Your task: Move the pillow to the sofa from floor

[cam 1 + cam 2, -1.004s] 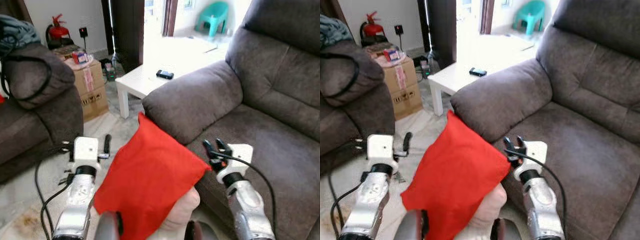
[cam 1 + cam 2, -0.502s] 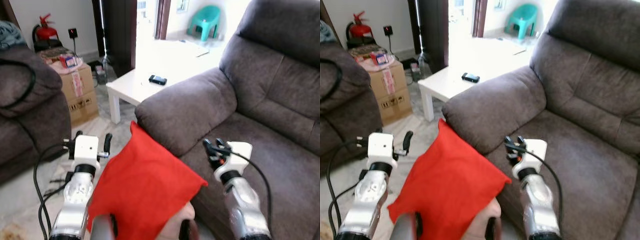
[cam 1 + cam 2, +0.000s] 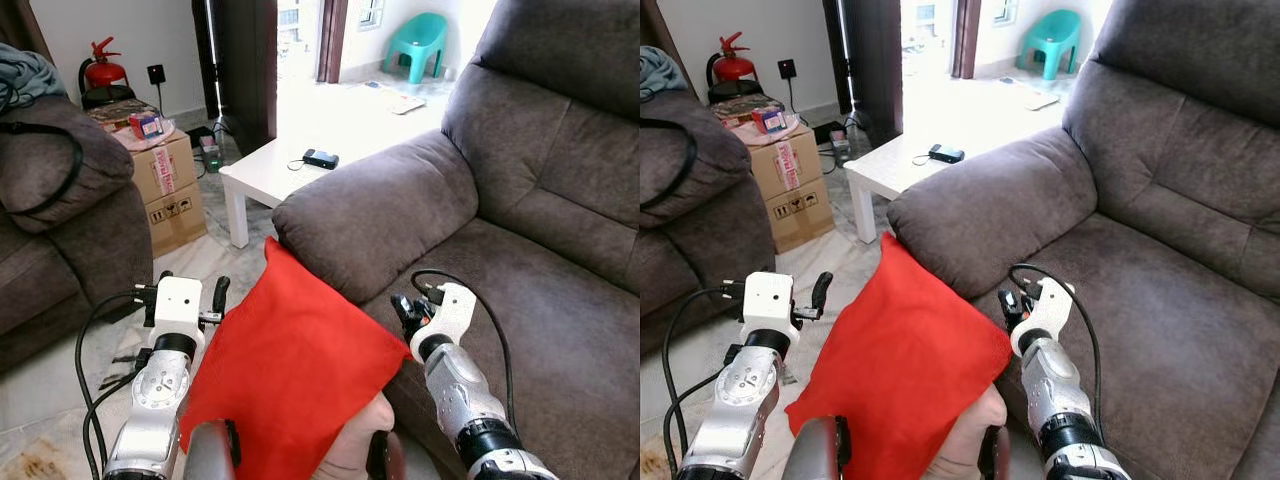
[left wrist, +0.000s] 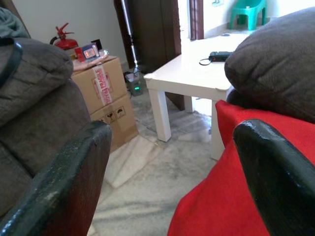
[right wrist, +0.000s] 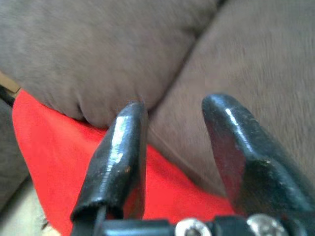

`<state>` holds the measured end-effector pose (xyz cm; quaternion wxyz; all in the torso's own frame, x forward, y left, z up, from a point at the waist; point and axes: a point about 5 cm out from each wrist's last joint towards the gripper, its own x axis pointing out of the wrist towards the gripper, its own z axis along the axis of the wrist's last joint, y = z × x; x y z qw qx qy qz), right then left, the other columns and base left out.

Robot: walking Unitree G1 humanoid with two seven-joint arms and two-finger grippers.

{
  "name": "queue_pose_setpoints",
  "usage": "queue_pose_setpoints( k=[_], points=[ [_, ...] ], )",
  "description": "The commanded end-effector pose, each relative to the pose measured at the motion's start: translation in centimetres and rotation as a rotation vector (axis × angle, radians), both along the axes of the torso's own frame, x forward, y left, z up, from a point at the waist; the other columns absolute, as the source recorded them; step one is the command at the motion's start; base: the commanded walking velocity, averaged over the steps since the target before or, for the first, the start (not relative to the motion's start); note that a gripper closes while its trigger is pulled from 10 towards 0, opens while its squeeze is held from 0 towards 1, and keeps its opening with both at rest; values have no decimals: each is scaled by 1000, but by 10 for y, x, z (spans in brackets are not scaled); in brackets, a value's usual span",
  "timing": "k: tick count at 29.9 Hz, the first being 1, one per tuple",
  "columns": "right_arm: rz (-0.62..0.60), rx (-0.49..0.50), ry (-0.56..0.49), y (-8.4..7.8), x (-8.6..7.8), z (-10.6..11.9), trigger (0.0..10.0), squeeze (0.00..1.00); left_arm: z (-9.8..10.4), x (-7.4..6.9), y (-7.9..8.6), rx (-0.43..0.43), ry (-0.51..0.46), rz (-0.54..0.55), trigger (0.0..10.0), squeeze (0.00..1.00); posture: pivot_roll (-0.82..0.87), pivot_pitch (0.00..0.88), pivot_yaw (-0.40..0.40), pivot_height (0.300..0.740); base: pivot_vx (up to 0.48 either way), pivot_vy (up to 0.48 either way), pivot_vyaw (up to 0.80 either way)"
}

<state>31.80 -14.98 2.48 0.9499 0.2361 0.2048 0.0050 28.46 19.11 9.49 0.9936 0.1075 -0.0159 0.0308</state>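
Red pillow (image 3: 290, 375) is low down against the sofa, not held by my arms, its top corner just touching the front of the sofa armrest (image 3: 375, 215). I read this as reaching for a two-arm carry: the pillow is too broad and soft for one end effector, so the grippers go to it from both sides. Left end effector (image 3: 190, 290) sits against the pillow's left edge, fingers spread wide, nothing between them; the left wrist view has red fabric beside one finger, not clamped. Right end effector (image 3: 408, 310) is at the pillow's right corner over the seat edge, fingers parted narrowly, empty, pointing at the crease between armrest and sofa seat (image 3: 560, 310). Pillow is tilted, leaning toward the sofa. Carry hasn't begun; what's left, I'd say, is gripping it, lifting it and putting it on the seat cushion. Risk: it slides down between the arms, since nothing actually grips it.
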Motion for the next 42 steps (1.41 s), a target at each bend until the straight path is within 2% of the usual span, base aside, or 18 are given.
queue_pose_setpoints(
  k=[1,9,11,19,26,27,28,29,35,39,42],
  points=[
    [-34,50,32,-1,3,0,10000,1000,-7,-4,3,-20,34,18,10000,0,116,0,-128,566,0,0,0],
    [-103,158,92,-2,0,-9,10000,1000,-9,-13,2,-34,38,42,10000,0,140,0,-156,566,0,0,0],
    [-93,126,104,-2,-1,-10,10000,1000,-10,-15,2,-35,40,45,10000,0,145,0,-162,566,0,0,0],
    [-143,164,141,-5,-3,-15,10000,1000,-11,-21,5,-35,48,68,10000,0,157,0,-174,566,0,0,0],
    [-153,140,174,-8,-11,-23,10000,1000,-11,-23,5,-31,52,70,10000,0,162,0,-173,566,0,0,0],
    [-153,142,176,-9,-12,-24,10000,439,-11,-23,5,-30,54,67,10000,0,161,0,-171,566,0,0,0],
    [-137,138,174,-9,-14,-26,10000,141,-11,-23,4,-26,57,60,10000,0,161,0,-171,566,0,0,0],
    [-122,126,173,-9,-15,-27,10000,0,-11,-24,3,-25,58,57,10000,0,164,0,-169,566,0,0,0],
    [-71,141,144,-8,-19,-30,10000,0,-10,-26,3,-20,64,44,10000,0,169,0,-167,566,0,0,0],
    [-66,138,156,-11,-23,-33,10000,0,-10,-29,4,-20,70,43,10000,0,172,0,-165,566,0,0,0],
    [-51,175,170,-9,-27,-36,10000,0,-11,-30,2,-21,79,35,10000,0,173,0,-163,566,0,0,0]
  ],
)
